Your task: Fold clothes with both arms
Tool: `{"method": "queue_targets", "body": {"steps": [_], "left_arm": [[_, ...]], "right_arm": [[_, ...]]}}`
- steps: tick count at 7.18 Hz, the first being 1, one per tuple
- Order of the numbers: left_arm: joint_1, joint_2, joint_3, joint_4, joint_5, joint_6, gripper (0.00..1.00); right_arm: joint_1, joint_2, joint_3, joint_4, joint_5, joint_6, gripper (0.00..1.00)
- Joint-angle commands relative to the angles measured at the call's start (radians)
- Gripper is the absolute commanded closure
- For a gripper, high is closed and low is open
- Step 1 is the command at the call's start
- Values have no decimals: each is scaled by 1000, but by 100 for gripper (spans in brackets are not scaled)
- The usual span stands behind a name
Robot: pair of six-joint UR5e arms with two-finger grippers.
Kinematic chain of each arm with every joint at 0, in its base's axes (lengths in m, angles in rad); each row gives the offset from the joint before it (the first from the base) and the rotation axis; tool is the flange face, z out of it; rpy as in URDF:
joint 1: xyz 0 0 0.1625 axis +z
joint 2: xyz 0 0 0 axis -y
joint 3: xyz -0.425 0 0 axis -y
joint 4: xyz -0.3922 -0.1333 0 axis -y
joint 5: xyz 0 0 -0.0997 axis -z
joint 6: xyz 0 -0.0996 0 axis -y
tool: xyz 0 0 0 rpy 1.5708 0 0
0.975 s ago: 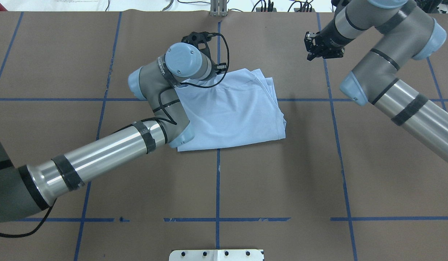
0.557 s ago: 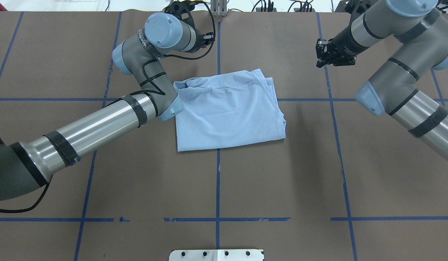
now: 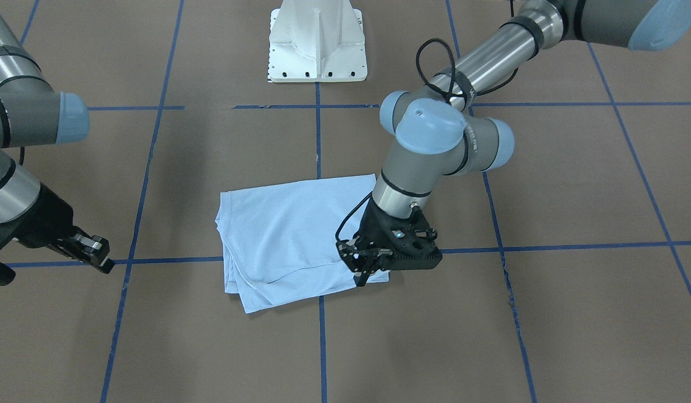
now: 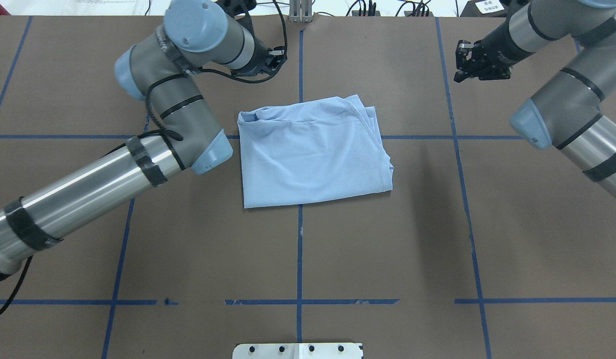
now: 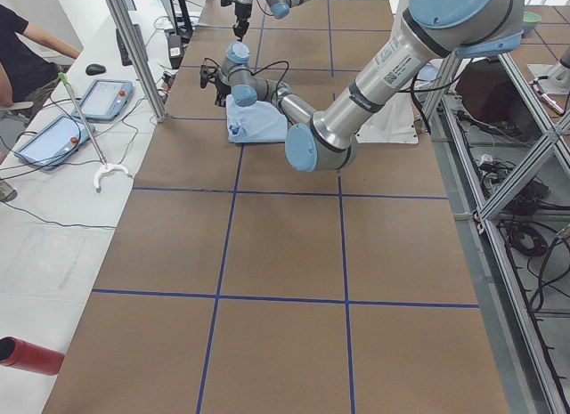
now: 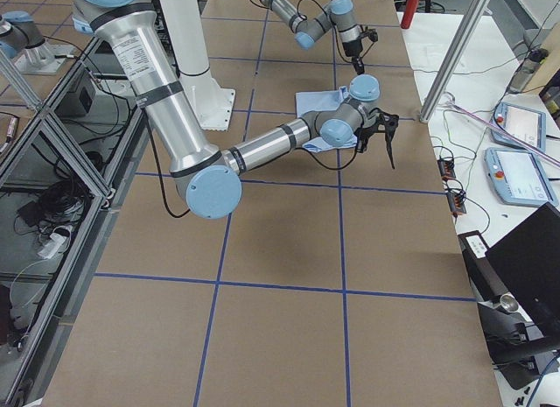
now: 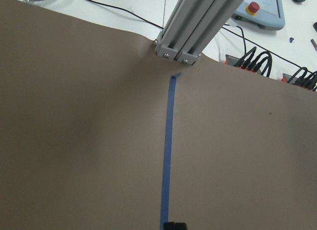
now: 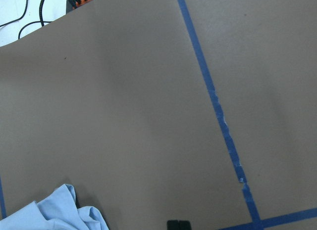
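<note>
The light blue T-shirt (image 4: 312, 154) lies folded in a rough rectangle at the middle of the table, print hidden; it also shows in the front view (image 3: 289, 235). My left gripper (image 3: 363, 278) hangs above the shirt's far corner, apart from it, shut and empty; its tips show closed in the left wrist view (image 7: 173, 225). In the overhead view its wrist hides most of it. My right gripper (image 4: 457, 77) is far right of the shirt, shut and empty, but left of it in the front view (image 3: 103, 260). A shirt edge (image 8: 54, 212) shows in the right wrist view.
Brown table cover with a blue tape grid. White pedestal base (image 3: 317, 39) at the robot's side. An aluminium post (image 4: 300, 10) and cables stand at the far edge. Tablets (image 5: 98, 98) and a person sit beyond the table.
My left arm has lifted off the shirt and swung back toward the far left. My right gripper has drawn further right and away. The shirt lies still.
</note>
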Motion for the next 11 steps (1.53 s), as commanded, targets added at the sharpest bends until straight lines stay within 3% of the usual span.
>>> {"method": "queue_targets", "body": {"steps": [1,3,6,7,8,9,11], "left_arm": [[-86,255,-328,131,-57,237,100],[-275,498,-457,134,-219,523,100],[-528,699,-444,162,-261,976,100],[-625,700,-415,279,-270,1096,83],[-672,694,-407,397,-371,1129,48],[-718,710,-401,433,-482,1137,0],[-743,746,-388,468,-494,1183,0]], "right_arm": [[98,-100,16,-16,22,-238,100],[254,-134,22,-165,102,-559,100],[376,-240,101,-380,134,-981,100],[381,-251,159,-536,132,-1084,100],[378,-265,234,-707,120,-1179,72],[375,-313,314,-746,71,-1177,1],[373,-344,321,-741,79,-1166,0]]}}
